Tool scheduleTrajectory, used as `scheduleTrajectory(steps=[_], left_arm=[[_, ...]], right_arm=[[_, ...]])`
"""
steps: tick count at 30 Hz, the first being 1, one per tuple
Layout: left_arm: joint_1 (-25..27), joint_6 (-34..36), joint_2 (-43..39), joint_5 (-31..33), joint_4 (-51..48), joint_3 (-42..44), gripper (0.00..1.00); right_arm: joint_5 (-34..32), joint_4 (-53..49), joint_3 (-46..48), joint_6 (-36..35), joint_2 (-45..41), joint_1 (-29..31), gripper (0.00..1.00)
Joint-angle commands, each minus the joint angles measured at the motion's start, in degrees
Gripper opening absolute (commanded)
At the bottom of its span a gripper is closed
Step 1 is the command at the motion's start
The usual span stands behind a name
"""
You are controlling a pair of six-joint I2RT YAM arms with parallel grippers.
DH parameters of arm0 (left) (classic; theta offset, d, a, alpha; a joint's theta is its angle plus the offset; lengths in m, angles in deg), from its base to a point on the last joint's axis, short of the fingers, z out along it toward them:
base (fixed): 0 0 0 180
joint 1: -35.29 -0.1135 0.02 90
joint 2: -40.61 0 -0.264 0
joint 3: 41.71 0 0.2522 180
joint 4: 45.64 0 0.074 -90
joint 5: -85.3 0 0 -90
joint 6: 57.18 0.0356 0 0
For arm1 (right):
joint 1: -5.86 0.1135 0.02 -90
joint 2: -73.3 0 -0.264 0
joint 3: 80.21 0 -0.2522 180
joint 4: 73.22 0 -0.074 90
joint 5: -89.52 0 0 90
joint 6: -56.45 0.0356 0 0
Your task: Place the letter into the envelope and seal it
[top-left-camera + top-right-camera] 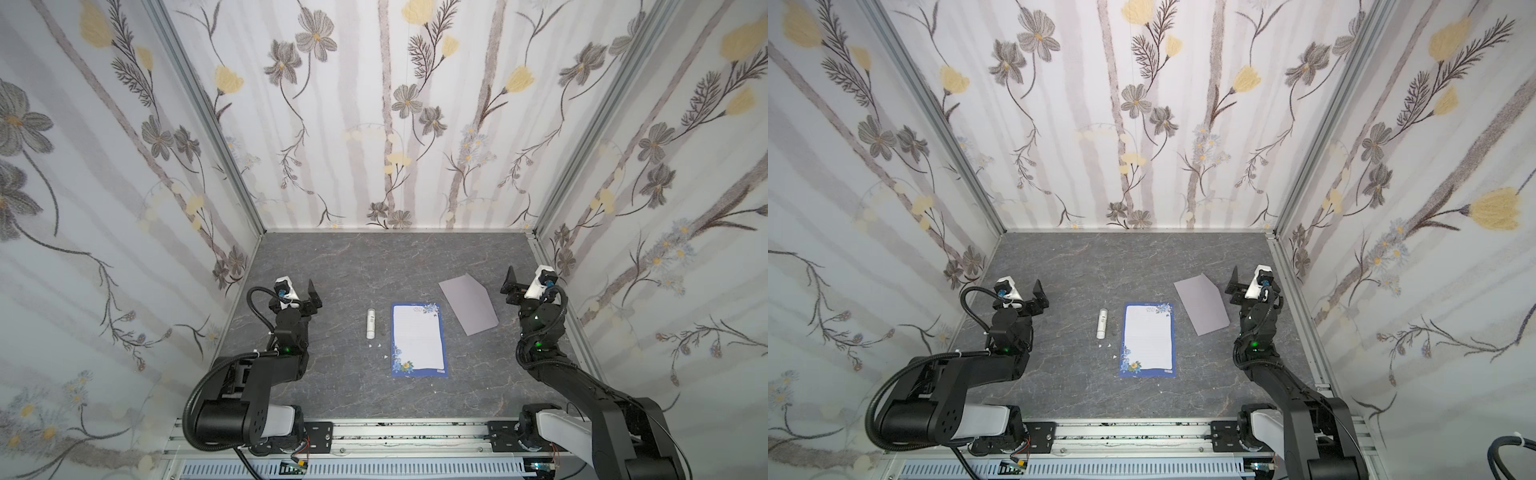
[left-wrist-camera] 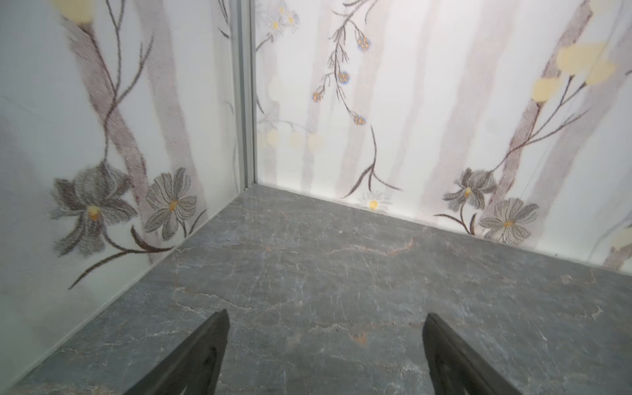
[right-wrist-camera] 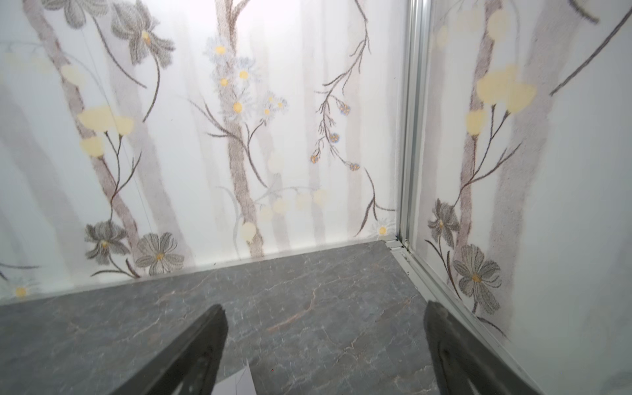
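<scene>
Lavender envelope (image 1: 469, 305) and letter (image 1: 419, 340) lie untouched; my left gripper (image 2: 326, 316) and right gripper (image 3: 323, 307) gape empty, letter pickup likely next.

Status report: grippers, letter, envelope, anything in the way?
Left gripper and right gripper open, empty. Letter flat, envelope beside it, apart. Glue stick left of letter, not blocking.

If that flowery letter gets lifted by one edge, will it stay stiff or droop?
Probably droop: the letter looks like a single thin sheet. Likely very light too. Lying flat on the table, with no raised edge, it may slide rather than lift.
</scene>
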Motion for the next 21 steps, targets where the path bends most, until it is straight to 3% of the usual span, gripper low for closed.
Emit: scheduleTrajectory(steps=[1, 6, 12, 16, 21], left_arm=[[1.4, -5.0, -4.7, -1.2, -17.8, -6.4, 0.85], [4.4, -13.0, -4.9, -9.1, -34.3, -17.9, 0.77], [12.2, -15.4, 0.0, -14.1, -50.4, -29.3, 0.73], [15.2, -18.2, 4.0, -23.0, -52.1, -31.2, 0.72], [17.8, -20.2, 9.1, -27.8, -52.7, -32.5, 0.68]], right_arm=[[-8.5, -19.5, -4.1, 1.5, -3.2, 4.7, 0.88], [-9.1, -31.3, -7.8, 5.4, -5.4, 13.2, 0.86], [-7.9, -40.4, -9.5, 12.0, -2.9, 23.4, 0.8], [-4.4, -43.3, -9.2, 17.8, 1.4, 29.9, 0.76], [-3.6, -45.9, -9.5, 22.6, 6.8, 37.3, 0.71]])
